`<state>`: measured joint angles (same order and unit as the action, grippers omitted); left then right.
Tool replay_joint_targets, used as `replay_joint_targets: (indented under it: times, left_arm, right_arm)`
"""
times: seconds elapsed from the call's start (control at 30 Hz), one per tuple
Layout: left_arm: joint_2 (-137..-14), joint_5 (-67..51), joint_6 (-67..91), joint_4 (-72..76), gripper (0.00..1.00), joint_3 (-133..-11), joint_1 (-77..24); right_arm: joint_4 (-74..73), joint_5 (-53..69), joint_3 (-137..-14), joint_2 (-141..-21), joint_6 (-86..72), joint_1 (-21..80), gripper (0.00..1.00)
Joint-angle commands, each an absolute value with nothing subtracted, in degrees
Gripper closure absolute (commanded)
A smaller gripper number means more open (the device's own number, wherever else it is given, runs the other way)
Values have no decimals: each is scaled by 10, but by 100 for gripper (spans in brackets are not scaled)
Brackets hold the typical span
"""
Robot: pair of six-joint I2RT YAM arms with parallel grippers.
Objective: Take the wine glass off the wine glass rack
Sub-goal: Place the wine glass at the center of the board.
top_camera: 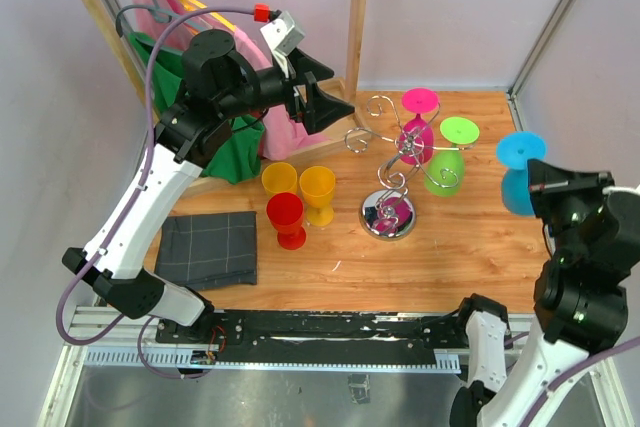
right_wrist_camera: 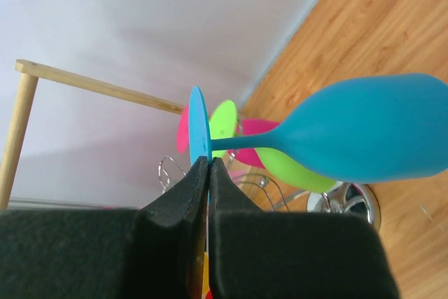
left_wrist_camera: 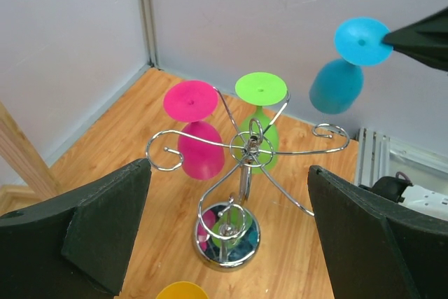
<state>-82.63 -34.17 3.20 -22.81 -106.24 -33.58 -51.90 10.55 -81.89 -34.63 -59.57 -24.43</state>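
Observation:
The chrome wine glass rack point(top_camera: 388, 215) stands mid-table with a pink glass point(top_camera: 416, 135) and a green glass point(top_camera: 446, 165) hanging upside down from its hooks. My right gripper point(top_camera: 535, 175) is shut on the round foot of a blue wine glass point(top_camera: 518, 169), held in the air to the right of the rack and clear of its hooks. In the right wrist view the fingertips point(right_wrist_camera: 203, 173) pinch the foot's edge and the blue bowl point(right_wrist_camera: 371, 138) sticks out to the right. My left gripper point(top_camera: 335, 104) is open and empty, high to the left of the rack point(left_wrist_camera: 227, 239).
Two yellow cups point(top_camera: 318, 187) and a red cup point(top_camera: 286, 215) stand left of the rack. A folded dark cloth point(top_camera: 208, 247) lies at the front left. A wooden clothes rack point(top_camera: 355, 7) with hung clothes stands at the back left. Walls close the table's back and right.

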Motion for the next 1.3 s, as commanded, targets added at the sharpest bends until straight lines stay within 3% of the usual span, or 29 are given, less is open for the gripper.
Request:
replay_joint_targets:
  times: [0.0,0.13,0.27,0.47,0.63,1.03,1.27]
  left_arm:
    - [-811,-314,32,-209,1,-1057,-340]
    - [-806,-278,42,-193,1,-1042,-340]
    - [-806,-246,53,-184,1,-1038,-340]
    - [-813,-188,65,-176,1,-1048,-339]
    - [-811,-163,87,-163,1,-1039,-339]
    - [-816,-204,171,-28,1,-997,-335]
    - [-785,-238,224,78,1,-920,-310]
  right_arm:
    - [-412,158,-884,-410,-536,-241,99]
    - [-389,183,-982,-479,-487,-241,99]
    - [-274,257,-1017,-542,-514,-241,99]
    - [32,395,-960,-631,-734,-240,99]
    - [229,482,-993,-722,-903,-226,99]
    - [535,516,-986,-796,-1130,-85,99]
    - [747,494,-911,-774,-1258,-76,99]
